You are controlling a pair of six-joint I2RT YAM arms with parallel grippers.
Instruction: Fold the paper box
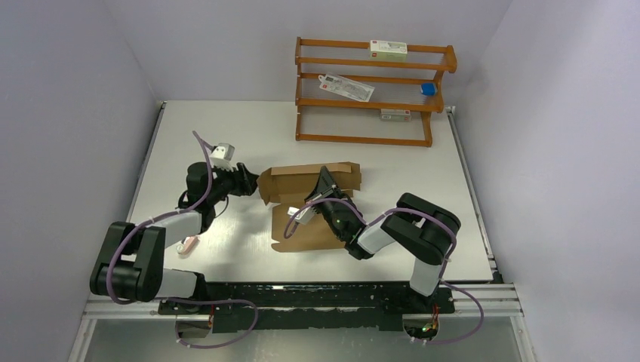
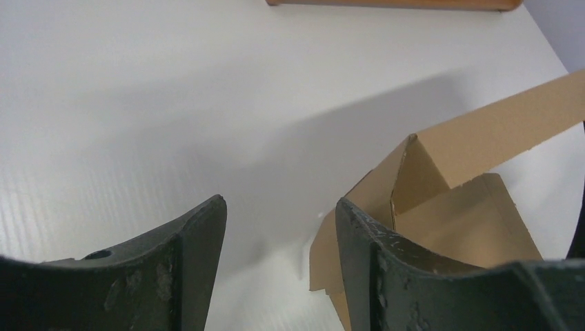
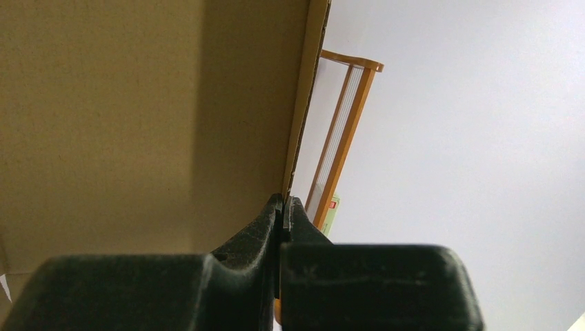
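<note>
The paper box (image 1: 306, 200) is brown corrugated cardboard, partly folded, in the middle of the table. Its back wall stands up and its base lies flat toward the front. My right gripper (image 1: 326, 183) is shut on the raised back panel, whose thin edge (image 3: 298, 124) runs up from between the closed fingers. My left gripper (image 1: 247, 179) is open at the box's left end. In the left wrist view the box's left corner (image 2: 407, 179) lies just past my right fingertip (image 2: 352, 214), and nothing is between the fingers.
An orange wooden rack (image 1: 370, 94) with small white cartons and a blue item stands at the back right. It also shows in the right wrist view (image 3: 341, 131). A tiny pink item (image 1: 188, 243) lies near my left arm.
</note>
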